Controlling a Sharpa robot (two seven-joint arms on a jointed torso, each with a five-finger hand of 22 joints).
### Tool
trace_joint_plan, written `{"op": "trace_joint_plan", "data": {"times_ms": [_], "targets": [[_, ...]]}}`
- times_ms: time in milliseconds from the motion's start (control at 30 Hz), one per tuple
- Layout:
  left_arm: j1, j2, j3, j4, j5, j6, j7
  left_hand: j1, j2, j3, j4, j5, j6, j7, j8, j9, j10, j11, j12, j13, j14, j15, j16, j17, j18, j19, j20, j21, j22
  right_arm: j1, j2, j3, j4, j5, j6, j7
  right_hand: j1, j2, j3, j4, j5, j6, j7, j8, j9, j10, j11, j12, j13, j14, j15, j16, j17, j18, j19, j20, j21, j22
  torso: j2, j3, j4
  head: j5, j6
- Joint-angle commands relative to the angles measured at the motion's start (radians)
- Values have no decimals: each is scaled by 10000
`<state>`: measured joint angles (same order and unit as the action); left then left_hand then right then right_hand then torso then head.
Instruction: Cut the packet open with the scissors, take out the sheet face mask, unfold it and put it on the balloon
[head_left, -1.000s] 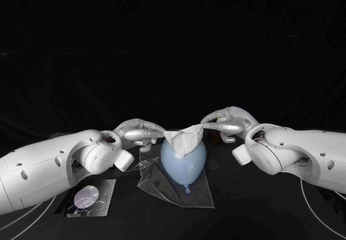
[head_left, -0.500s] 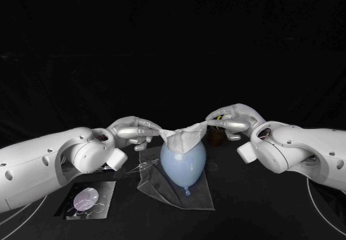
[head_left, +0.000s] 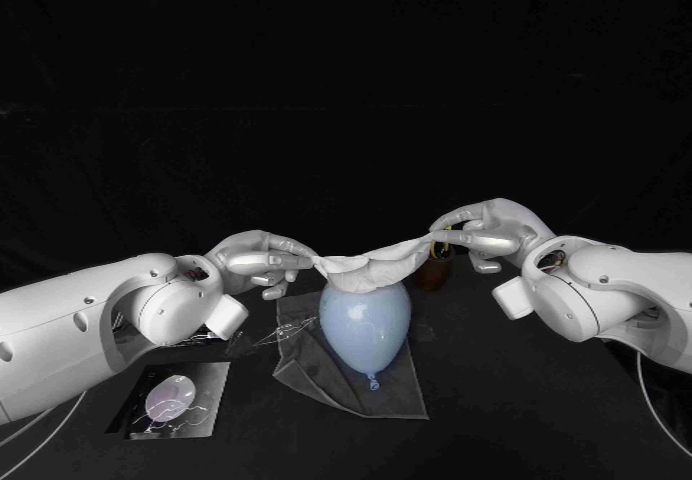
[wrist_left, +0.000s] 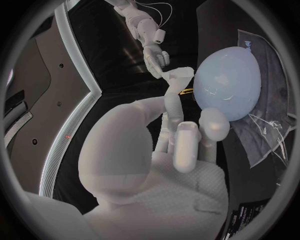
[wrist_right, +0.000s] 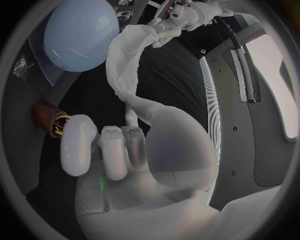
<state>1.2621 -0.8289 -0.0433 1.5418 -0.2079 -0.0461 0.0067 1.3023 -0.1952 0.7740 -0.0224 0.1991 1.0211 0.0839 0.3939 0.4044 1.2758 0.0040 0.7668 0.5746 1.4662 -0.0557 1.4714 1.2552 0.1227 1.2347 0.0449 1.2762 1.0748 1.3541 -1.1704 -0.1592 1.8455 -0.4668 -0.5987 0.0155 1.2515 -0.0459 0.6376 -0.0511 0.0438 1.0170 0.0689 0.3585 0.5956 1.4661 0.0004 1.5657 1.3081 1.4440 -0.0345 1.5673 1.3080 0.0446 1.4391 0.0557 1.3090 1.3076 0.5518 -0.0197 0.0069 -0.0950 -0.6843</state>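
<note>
Pinched at either end by left hand (head_left: 260, 262) at nine o'clock and right hand (head_left: 483, 232) at three: white sheet face mask (head_left: 378, 264), crumpled, hiding top of pale blue rubber balloon (head_left: 364, 325); contact unclear.

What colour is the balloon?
Pale blue. The smooth rubber balloon shows best in the head view.

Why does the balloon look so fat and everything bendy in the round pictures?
Left wrist view: the fisheye lens curves straight edges and swells the nearby balloon. Right wrist view: same bending, so the right hand looms huge. Head view: no bending.
</note>
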Motion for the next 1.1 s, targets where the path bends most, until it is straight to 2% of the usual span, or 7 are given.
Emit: {"op": "trace_joint_plan", "data": {"times_ms": [33,367,1100], "targets": [[20,-34,11,38,272,-229,285,-30,36,33,-52,53,63,22,66,1729,73,-31,57,9,256,-49,50,11,-120,41,-56,59,20,15,-51,4,9,-183,-114,78,-11,68,34,-10,49,70,23,37,1644,1047,-37,51,2627,1268,-254,35,2628,112,5,-44,47,1884,0,8,-2,-11,23],[19,-137,9,110,591,-607,611,-36,34,33,-54,61,67,21,67,1733,76,-32,54,5,254,-50,47,1,-120,39,-57,58,18,31,-157,1,64,-180,-173,75,-19,62,38,-17,48,67,22,47,1660,1047,-38,51,2627,1268,-254,35,2628,109,14,-45,62,1888,6,-2,-3,-46,31],[-61,-212,-12,261,852,-480,649,-57,33,36,-57,77,74,18,70,1744,79,-35,34,-22,255,-52,47,0,-124,50,-59,71,37,27,-346,-50,482,-137,-116,38,-34,56,45,-27,49,61,21,62,1689,1047,-38,51,2627,1268,-253,35,2628,109,15,-45,63,1889,11,1,-9,-120,47]]}}
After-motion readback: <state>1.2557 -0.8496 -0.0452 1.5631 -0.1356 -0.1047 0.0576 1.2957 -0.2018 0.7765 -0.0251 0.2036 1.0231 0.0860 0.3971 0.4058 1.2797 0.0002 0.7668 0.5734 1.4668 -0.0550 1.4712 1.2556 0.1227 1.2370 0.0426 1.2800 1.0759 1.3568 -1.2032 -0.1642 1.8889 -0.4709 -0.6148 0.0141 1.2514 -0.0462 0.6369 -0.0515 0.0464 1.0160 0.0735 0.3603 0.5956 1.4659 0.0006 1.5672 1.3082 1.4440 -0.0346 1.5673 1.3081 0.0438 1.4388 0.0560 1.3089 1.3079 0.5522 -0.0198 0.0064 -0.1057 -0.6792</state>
